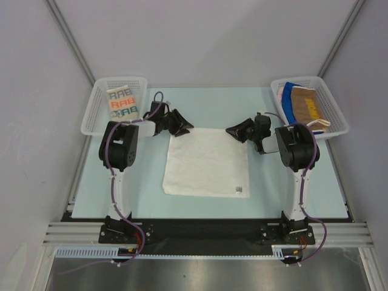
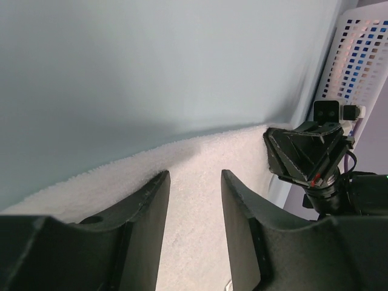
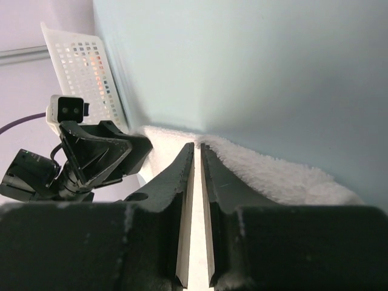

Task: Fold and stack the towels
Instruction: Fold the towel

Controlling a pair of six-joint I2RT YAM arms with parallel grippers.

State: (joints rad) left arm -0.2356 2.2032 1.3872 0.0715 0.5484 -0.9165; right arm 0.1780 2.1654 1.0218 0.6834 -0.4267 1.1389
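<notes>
Over the far-left corner of the white towel (image 1: 206, 165) the left gripper (image 1: 180, 126) stands half-open, empty. At the far-right corner the right gripper (image 1: 237, 131) shows only a slit, pinch unclear. Cloth spreads flat nearward from both.

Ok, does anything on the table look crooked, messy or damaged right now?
Nothing looks spilled or damaged. The white towel lies flat but slightly askew to the table edges. In the right basket the blue towel and brown towel sit in a loose heap, unlike the neatly folded lettered towel in the left basket.
</notes>
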